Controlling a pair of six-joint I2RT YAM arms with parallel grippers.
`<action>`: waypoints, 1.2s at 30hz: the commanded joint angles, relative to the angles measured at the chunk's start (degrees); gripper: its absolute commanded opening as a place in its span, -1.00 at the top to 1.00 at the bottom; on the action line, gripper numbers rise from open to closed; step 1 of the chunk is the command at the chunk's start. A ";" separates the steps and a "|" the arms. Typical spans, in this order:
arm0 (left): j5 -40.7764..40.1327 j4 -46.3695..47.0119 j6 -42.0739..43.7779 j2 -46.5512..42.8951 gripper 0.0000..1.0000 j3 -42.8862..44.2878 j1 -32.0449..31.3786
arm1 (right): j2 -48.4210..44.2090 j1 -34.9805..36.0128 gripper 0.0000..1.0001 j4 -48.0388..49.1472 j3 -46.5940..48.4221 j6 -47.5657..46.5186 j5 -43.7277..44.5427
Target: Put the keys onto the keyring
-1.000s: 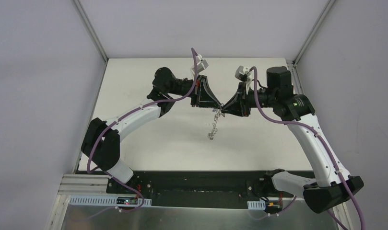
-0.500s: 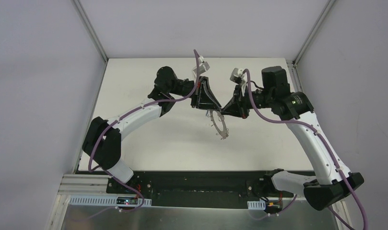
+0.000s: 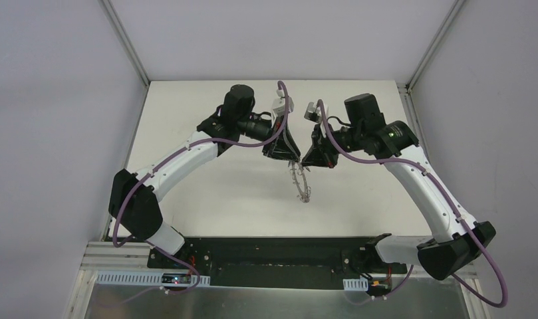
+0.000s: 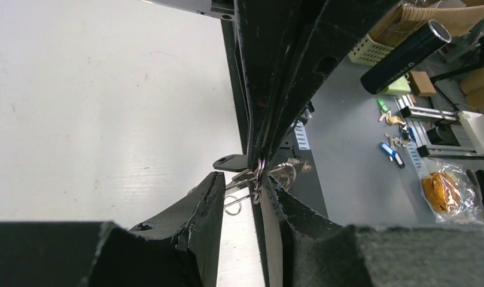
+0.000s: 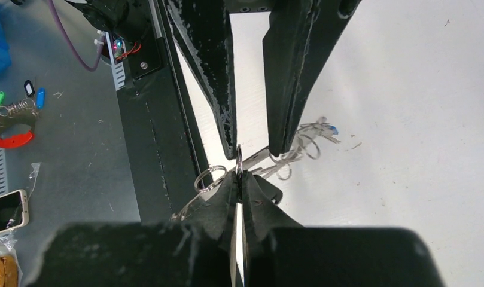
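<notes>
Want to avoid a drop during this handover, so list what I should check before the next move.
1. Right gripper shut on the keyring: ok.
2. Left gripper open, with a gap between its fingers: ok.
3. Left gripper's fingers fully clear of the keyring: cannot tell, the ring's edge sits close to one of them.
4. Keyring hanging below the right gripper, over the table: ok.
5. Blue key threaded on a wire loop: cannot tell.
6. Black key threaded on a loop: cannot tell, only its head shows beside the ring.
</notes>
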 commanded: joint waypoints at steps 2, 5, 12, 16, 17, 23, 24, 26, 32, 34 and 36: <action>-1.13 -9.40 10.32 -1.97 0.44 3.14 -1.45 | 0.04 0.49 1.00 0.45 2.94 -0.42 -0.95; -1.28 -9.39 10.35 -1.66 0.45 3.62 -1.65 | 0.22 0.55 1.00 0.45 2.75 -0.33 -0.88; -1.54 -8.36 9.63 -1.48 0.47 3.87 -2.03 | 0.35 0.70 1.00 0.77 2.11 -0.13 -1.08; -1.63 -7.69 8.96 -1.56 0.49 3.80 -2.11 | 0.39 0.73 1.00 0.92 1.65 -0.09 -1.12; -1.65 -7.52 8.82 -1.44 0.50 3.82 -2.11 | 0.38 0.77 1.00 0.97 1.55 0.01 -1.13; -1.23 -4.63 7.01 -1.61 0.52 3.16 -2.20 | 0.27 0.74 1.00 1.15 0.90 -0.13 -0.81; -1.12 -4.01 7.01 -1.65 0.52 2.90 -2.20 | 0.18 0.79 1.00 1.20 0.74 -0.10 -0.78; -0.72 -3.34 5.40 -1.78 0.51 2.57 -2.20 | 0.10 0.76 1.00 1.41 0.62 0.02 -0.75; -0.56 -2.50 4.47 -2.00 0.53 2.06 -2.20 | 0.24 0.75 1.00 1.68 0.61 0.37 -0.82; -0.41 -2.49 4.29 -1.93 0.63 2.06 -2.20 | 0.26 0.77 1.00 1.75 0.70 0.45 -0.78; -0.25 -2.48 4.13 -1.77 0.74 1.93 -2.20 | 0.26 0.75 1.00 1.85 0.79 0.62 -0.78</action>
